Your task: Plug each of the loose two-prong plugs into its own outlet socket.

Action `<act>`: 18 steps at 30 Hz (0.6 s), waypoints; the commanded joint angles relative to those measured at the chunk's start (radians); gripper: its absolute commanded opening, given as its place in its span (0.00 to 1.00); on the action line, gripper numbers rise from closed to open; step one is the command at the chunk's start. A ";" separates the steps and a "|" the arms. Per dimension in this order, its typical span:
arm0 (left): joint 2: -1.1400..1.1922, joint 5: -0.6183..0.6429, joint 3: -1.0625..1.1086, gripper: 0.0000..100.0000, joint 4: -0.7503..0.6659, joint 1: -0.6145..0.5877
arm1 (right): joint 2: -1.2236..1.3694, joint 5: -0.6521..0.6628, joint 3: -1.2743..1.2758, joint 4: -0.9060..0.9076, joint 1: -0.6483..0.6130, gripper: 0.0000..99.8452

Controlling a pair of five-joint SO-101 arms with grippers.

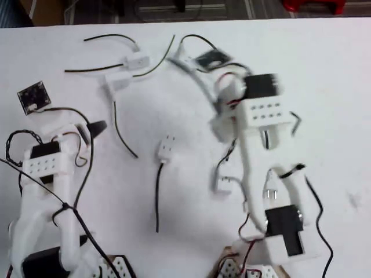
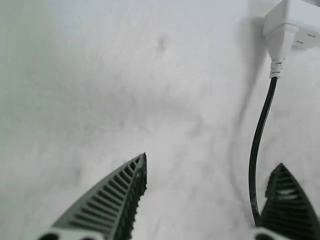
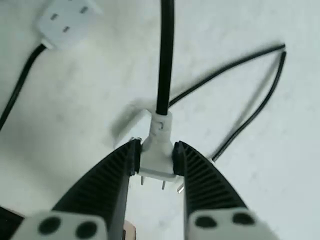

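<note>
As the right pincer [image 3: 156, 146] clamps, the plug [image 3: 159, 131] sits inside.

White socket [image 1: 167, 148] with black cord [image 1: 157, 200] on the table [image 1: 336, 75]

Matt white table [image 1: 324, 69], smooth white plastic plug [image 3: 158, 150], ribbed black fingers [image 3: 116, 175]

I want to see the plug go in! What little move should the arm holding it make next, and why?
Probably carry the plug toward the white socket. The right gripper is shut on the plug, but the socket lies apart from it, and the prongs do not face it yet.
</note>
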 commanded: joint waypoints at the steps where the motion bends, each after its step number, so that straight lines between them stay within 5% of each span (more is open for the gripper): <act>1: -0.031 0.002 -0.021 0.37 -0.002 -0.051 | -0.050 -0.040 -0.038 0.004 -0.200 0.03; 7: -0.028 0.146 -0.021 0.37 -0.002 -0.186 | 0.087 -0.158 -0.051 -0.108 -0.461 0.03; 18: -0.025 0.288 0.000 0.37 -0.046 -0.331 | 0.435 -0.173 -0.052 -0.535 -0.572 0.03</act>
